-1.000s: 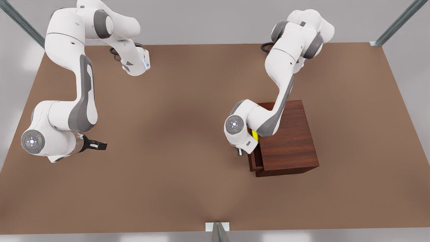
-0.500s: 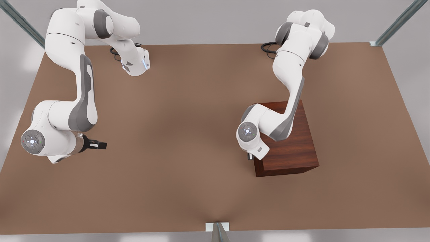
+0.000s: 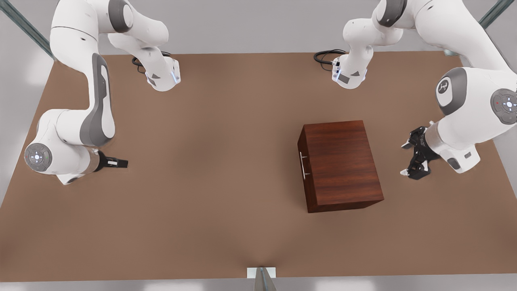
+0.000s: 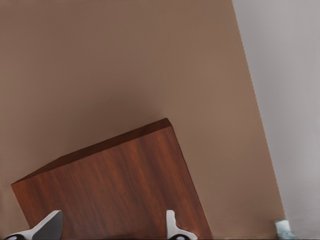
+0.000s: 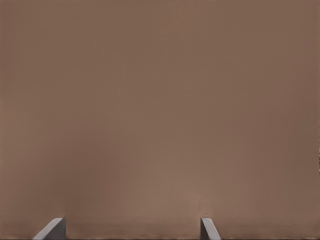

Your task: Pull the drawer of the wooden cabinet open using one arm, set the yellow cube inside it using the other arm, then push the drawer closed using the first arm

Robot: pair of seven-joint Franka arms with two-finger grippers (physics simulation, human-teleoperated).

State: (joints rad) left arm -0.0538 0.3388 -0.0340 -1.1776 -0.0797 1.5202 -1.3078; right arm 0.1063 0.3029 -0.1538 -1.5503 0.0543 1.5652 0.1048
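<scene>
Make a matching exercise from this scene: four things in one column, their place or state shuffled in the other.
Things:
1. drawer
2. left tool
3. right tool
4. handle

Place or state:
A. open, beside the wooden cabinet on the front view's right
B. slim silver bar on the front panel
C. shut, flush with the cabinet
D. open, over bare table at the front view's left

Pairs: 1-C, 2-A, 3-D, 4-B
</scene>
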